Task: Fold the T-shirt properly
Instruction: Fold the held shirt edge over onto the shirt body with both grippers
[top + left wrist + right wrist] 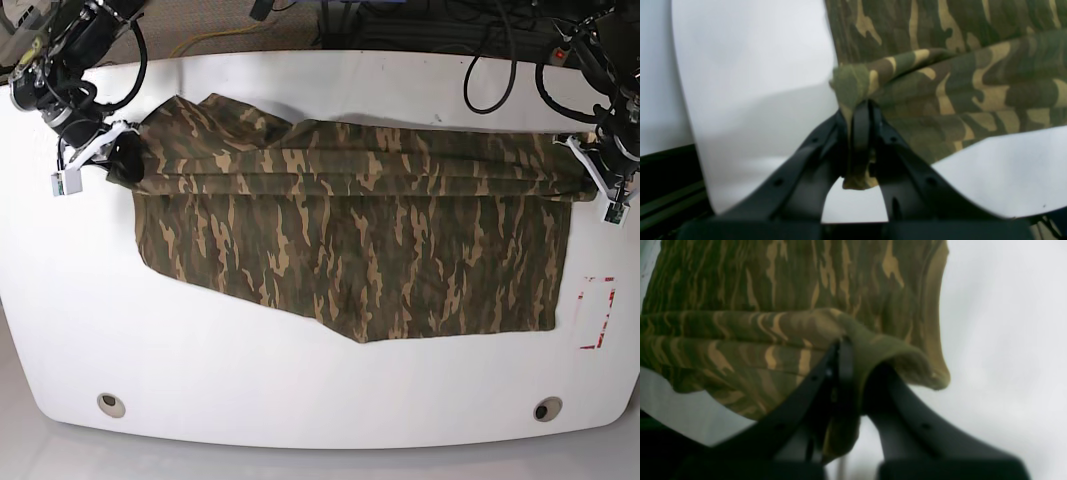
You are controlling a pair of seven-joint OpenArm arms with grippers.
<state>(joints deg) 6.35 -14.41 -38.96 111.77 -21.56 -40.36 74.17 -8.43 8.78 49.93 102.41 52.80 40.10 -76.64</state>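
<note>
The camouflage T-shirt (350,230) lies stretched across the white table (300,380), its far edge pulled taut between both arms. At the base view's right, my left gripper (582,165) is shut on that edge's corner. In the left wrist view the black fingers (862,123) pinch a bunched fold of the T-shirt (957,83). On the base view's left, my right gripper (112,152) is shut on the other corner. The right wrist view shows cloth of the T-shirt (773,340) draped over and clamped between that gripper's (850,366) black fingers.
A red-outlined rectangle (598,312) is marked on the table near its right edge. Two round holes (112,404) (546,409) sit near the front edge. Cables (490,60) hang beyond the far edge.
</note>
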